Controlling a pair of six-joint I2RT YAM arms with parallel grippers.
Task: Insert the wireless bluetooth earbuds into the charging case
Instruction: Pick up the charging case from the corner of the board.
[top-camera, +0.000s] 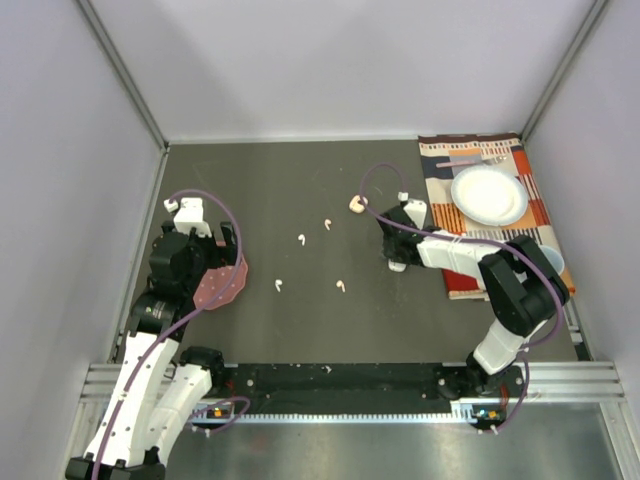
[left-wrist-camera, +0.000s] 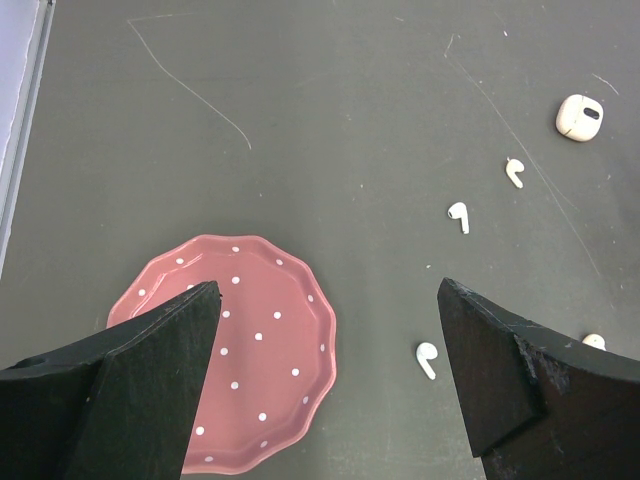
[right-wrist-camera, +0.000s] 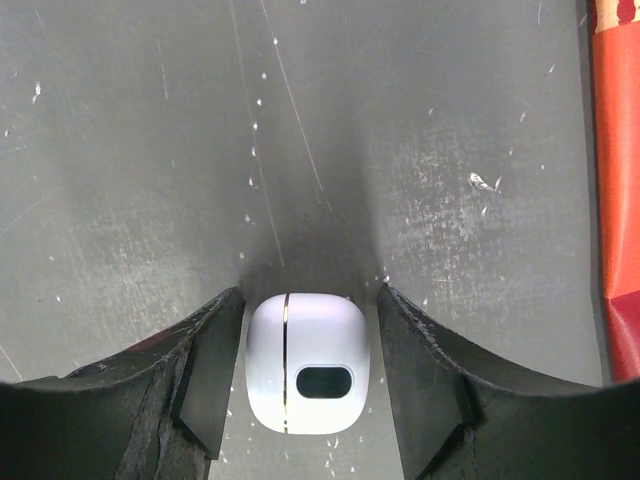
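Earbuds (top-camera: 301, 239), four, lie loose on the table (top-camera: 300, 180); cases (top-camera: 354, 205), two.

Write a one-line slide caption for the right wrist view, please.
Black jaws flank a small white rounded plastic charging case lying on the scratched dark grey table.

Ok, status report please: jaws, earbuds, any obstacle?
Left jaws open over pink plate. Right jaws straddle white case, grip unclear. Four earbuds loose on table, none inserted. No obstacle seen.
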